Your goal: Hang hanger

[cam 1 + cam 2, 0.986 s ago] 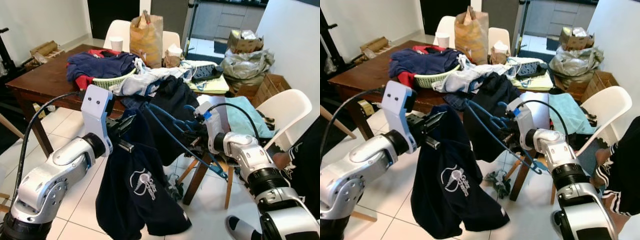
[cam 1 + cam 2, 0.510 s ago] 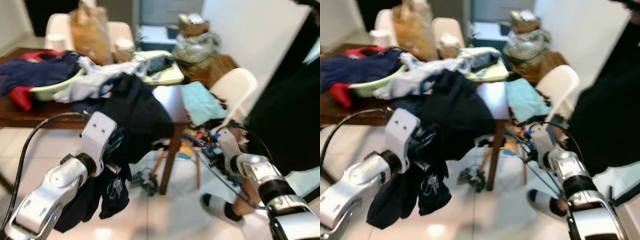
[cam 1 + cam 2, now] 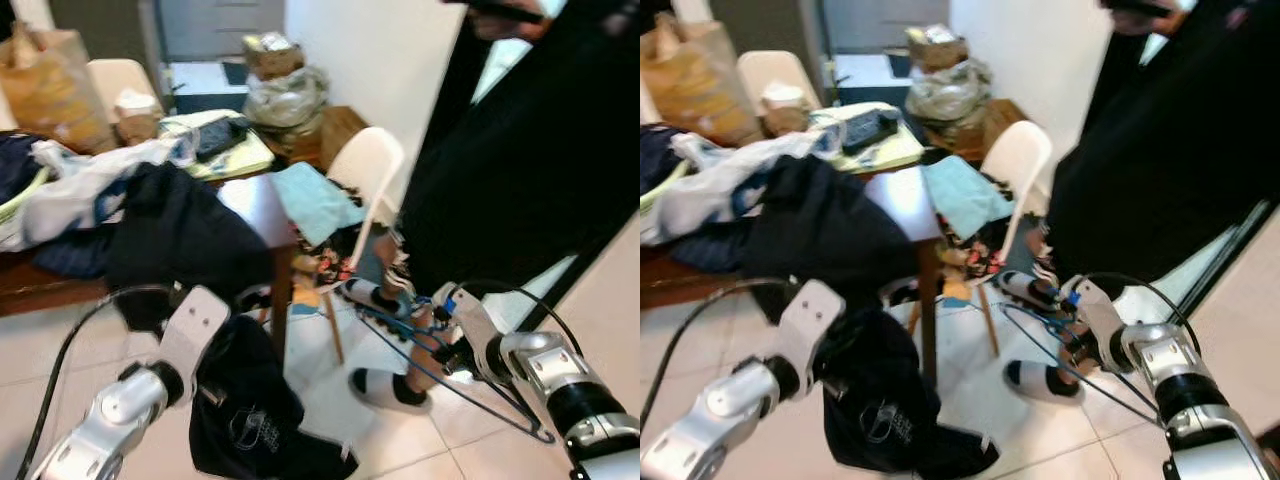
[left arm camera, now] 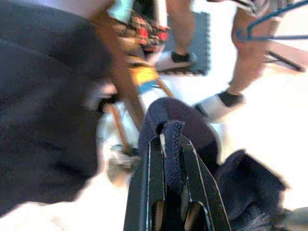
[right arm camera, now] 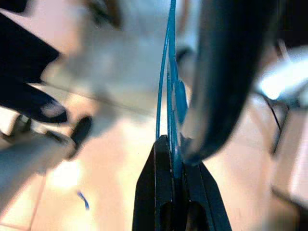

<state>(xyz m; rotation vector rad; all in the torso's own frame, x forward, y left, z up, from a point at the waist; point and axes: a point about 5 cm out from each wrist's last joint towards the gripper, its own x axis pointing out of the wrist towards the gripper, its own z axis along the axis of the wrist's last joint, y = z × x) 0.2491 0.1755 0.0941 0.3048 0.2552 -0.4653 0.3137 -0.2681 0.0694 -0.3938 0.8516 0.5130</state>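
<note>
- A person in black [image 3: 520, 170] stands close in front of the robot, socked feet [image 3: 385, 388] on the tile just beside the hanger; a swing of the right arm could strike their legs.
- The wooden table [image 3: 255, 205], piled with clothes [image 3: 110, 215], and a white chair [image 3: 365, 170] stand to the left; neither head view shows a rail to hang anything on.
- The dark navy garment [image 3: 250, 420] droops from the left gripper [image 4: 171, 144], whose fingers are pinched tight on a fold of the cloth. Its hem looks near the floor, so it could drag or snag the table leg.
- The blue wire hanger [image 3: 440, 375] is clamped between the closed fingers of the right gripper [image 5: 172, 144], held low by the person's feet. The thin wire could twist or slip in that grip, especially as the views are blurred.
</note>
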